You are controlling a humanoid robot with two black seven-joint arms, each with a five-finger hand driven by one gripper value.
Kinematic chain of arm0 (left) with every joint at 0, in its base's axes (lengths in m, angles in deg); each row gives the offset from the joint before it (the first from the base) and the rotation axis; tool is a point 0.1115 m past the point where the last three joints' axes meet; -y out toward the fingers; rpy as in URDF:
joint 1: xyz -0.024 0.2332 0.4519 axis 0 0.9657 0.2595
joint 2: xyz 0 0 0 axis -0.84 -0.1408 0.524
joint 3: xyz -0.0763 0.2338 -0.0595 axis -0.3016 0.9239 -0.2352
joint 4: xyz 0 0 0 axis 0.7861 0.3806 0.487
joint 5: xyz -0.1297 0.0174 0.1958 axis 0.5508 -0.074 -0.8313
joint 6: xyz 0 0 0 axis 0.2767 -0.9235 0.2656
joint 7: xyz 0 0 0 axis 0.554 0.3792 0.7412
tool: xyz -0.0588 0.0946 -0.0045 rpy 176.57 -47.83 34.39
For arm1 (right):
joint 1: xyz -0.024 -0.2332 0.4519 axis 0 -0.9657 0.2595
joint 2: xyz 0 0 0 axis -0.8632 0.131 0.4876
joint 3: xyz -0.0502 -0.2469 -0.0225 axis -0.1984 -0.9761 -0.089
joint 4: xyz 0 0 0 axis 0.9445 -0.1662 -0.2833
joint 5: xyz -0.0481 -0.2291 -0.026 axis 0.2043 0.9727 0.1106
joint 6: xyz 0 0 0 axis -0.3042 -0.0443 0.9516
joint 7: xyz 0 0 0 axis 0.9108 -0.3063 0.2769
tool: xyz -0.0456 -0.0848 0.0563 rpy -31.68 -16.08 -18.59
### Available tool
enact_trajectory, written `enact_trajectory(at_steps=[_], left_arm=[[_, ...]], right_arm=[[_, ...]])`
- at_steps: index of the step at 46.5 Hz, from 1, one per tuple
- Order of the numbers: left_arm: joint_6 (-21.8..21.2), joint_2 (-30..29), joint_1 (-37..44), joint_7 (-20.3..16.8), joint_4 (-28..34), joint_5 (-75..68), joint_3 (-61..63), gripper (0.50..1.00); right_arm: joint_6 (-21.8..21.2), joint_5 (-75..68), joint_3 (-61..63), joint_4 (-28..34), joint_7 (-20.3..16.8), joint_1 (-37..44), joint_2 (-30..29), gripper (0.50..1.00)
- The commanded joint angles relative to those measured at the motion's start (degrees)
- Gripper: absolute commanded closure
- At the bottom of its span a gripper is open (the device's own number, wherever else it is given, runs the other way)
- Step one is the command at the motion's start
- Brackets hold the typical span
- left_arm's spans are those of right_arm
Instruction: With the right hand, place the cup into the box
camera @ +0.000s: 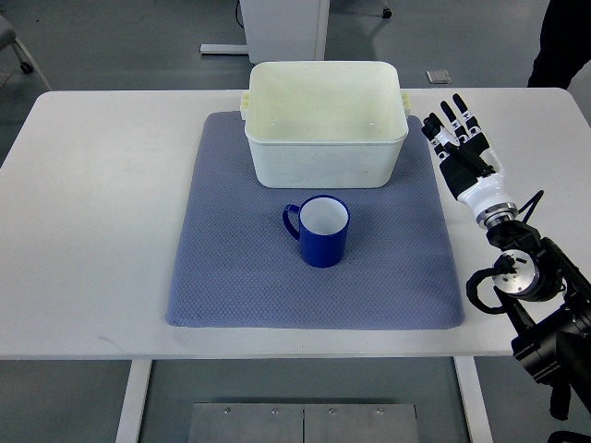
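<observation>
We look steeply down on a white worktop (pixel 102 221) covered in the middle by a blue-grey mat (pixel 231 277). No left arm shows.

Well to the left of our right hand, a dark blue cup (pixel 318 231) stands upright on the mat, white inside, with its handle pointing away from the hand. Just beyond the cup, and also left of the hand, sits an empty cream box (pixel 325 134) with an open top; its near wall is close to the cup but not touching it.

On the right, our right hand (pixel 466 152) hovers over the worktop just beside the mat's right border, fingers straight and spread wide, holding nothing. Its black arm trails back toward the lower right corner.

We judge the risks this way: a sideways reach could nudge the cup over or push it along the mat before the fingers close, since the handle is on the far side. Lifting too low could knock the cup against the box's near wall or rim.

Bare mat lies between hand and cup, giving a clear approach. The worktop's right edge is well away from the hand.
</observation>
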Motion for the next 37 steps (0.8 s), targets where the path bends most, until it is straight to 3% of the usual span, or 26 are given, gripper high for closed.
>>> enact_trajectory(at_steps=[1,37], left_arm=[[0.0,0.0,0.0,-0.1,0.0,0.0,0.0,0.5],[0.0,0.0,0.2,0.0,0.1,0.1,-0.2,0.5]], right_arm=[[0.0,0.0,0.0,0.0,0.0,0.1,0.0,0.5],[-0.1,-0.1,0.0,-0.1,-0.3,0.3,0.2,0.5]])
